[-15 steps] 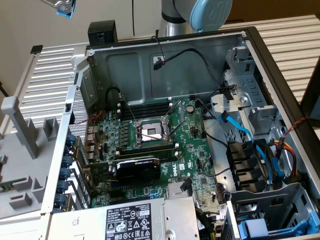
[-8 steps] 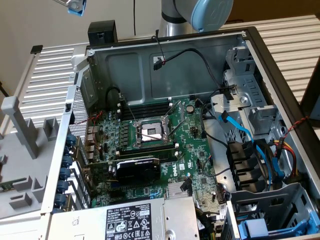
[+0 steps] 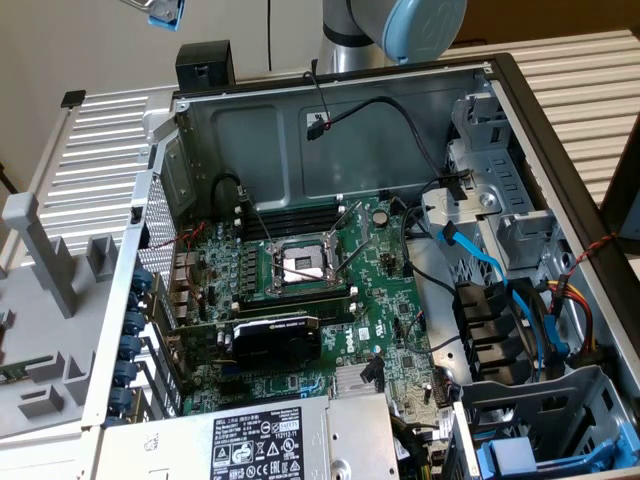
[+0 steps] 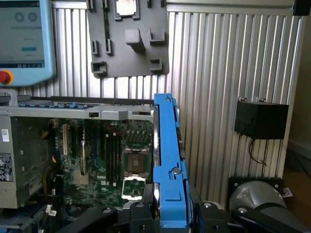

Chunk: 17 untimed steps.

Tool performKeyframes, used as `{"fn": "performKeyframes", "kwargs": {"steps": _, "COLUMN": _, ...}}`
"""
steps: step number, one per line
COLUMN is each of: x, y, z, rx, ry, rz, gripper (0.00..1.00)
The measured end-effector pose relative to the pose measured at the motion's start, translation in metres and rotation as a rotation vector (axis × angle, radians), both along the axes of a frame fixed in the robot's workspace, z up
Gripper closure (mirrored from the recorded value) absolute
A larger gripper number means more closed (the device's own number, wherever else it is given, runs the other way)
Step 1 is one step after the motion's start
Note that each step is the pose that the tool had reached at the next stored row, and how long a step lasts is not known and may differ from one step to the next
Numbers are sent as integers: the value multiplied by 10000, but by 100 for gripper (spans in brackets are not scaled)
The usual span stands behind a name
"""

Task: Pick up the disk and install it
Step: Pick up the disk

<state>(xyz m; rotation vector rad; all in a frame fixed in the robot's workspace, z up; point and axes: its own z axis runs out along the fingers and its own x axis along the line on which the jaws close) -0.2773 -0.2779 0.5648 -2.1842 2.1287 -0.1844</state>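
Note:
The disk (image 4: 169, 160) stands edge-on in the wrist view, its bright blue carrier frame rising straight out of my gripper (image 4: 170, 216). The dark fingers (image 4: 146, 199) press against both of its flat sides, so the gripper is shut on it. In the exterior view a blue corner of the disk (image 3: 166, 12) hangs high at the exterior view's left, above and outside the open computer case (image 3: 505, 90). The drive cage (image 3: 530, 440) with blue plastic parts sits at the case's near corner on the exterior view's right.
Inside the case lie the motherboard (image 3: 300, 270), a silver power-supply box (image 3: 290, 440), and loose black, blue and orange cables (image 3: 520, 310). A grey parts fixture (image 3: 45, 300) lies on the ribbed table at the exterior view's left. A black box (image 3: 205, 65) stands behind the case.

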Motion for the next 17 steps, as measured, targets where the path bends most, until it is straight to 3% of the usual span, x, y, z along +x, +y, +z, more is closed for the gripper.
{"fn": "performKeyframes", "kwargs": {"steps": 3, "x": -1, "y": -1, "z": 0, "rx": -1, "ry": -8, "rz": 0, "gripper": 63}}
{"fn": "performKeyframes", "kwargs": {"steps": 4, "x": -2, "y": -2, "z": 0, "rx": -2, "ry": -111, "rz": -2, "gripper": 63}}
{"fn": "performKeyframes", "kwargs": {"steps": 9, "x": 26, "y": -12, "z": 0, "rx": 0, "ry": -993, "rz": 0, "gripper": 63}}
{"fn": "performKeyframes", "kwargs": {"steps": 11, "x": 63, "y": -28, "z": -1, "rx": 1, "ry": -1226, "rz": 1, "gripper": 63}}
{"fn": "performKeyframes", "kwargs": {"steps": 13, "x": 104, "y": -54, "z": 0, "rx": 2, "ry": -1329, "rz": 0, "gripper": 63}}
{"fn": "performKeyframes", "kwargs": {"steps": 17, "x": 157, "y": -141, "z": 0, "rx": 6, "ry": -1458, "rz": 0, "gripper": 63}}
